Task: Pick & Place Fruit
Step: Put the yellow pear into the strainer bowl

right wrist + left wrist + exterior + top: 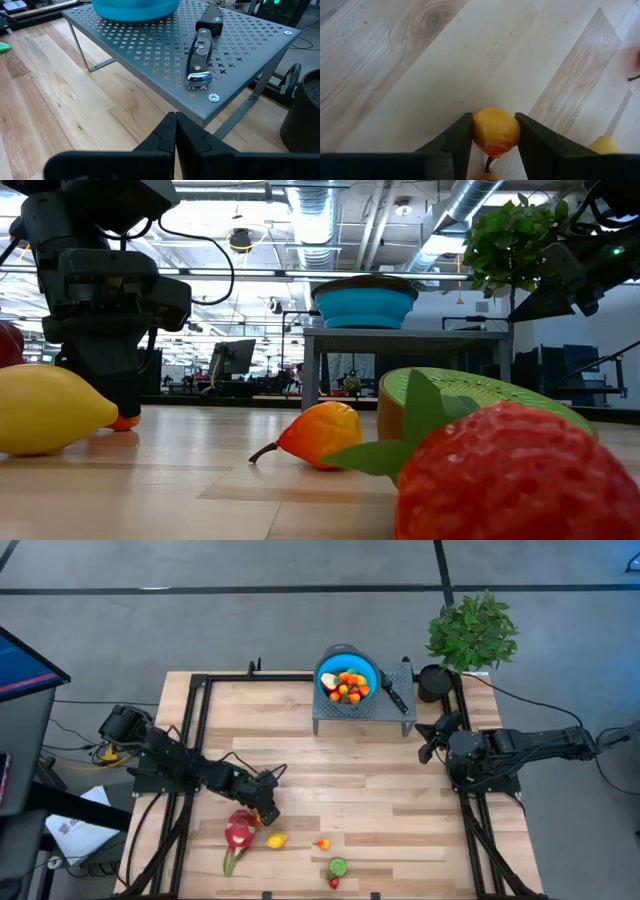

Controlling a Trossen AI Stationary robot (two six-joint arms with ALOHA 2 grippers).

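The left gripper (492,131) is low over the near-left part of the wooden table (400,790), its two dark fingers (457,140) clamped on a small orange-yellow fruit (495,132) that sits between them, touching both pads. In the low view that fruit shows only as an orange sliver under the gripper body. Just beside it lie the pink-red dragon fruit (239,832) with its green tip and a yellow lemon (276,840); the dragon fruit is cut off at the low view's edge. Farther toward the table's middle rests a small orange fruit with a stem (322,843), and near the front edge a green round slice (338,866) touches a red strawberry (334,882), which fills the low view's foreground and hides part of the slice.

At the far side a grey perforated metal stand (150,55) carries a blue bowl (347,675) holding more small fruits (348,687), orange, red and yellow; single kinds are too small to tell. A black-handled knife (200,57) lies on the stand beside the bowl, its blade end cut off in the right wrist view.

The right gripper (175,132) waits at the table's right edge, fingers pressed together on nothing, pointing toward the stand. A potted green plant (472,632) stands at the far right corner.

No brand or lettering can be read anywhere.
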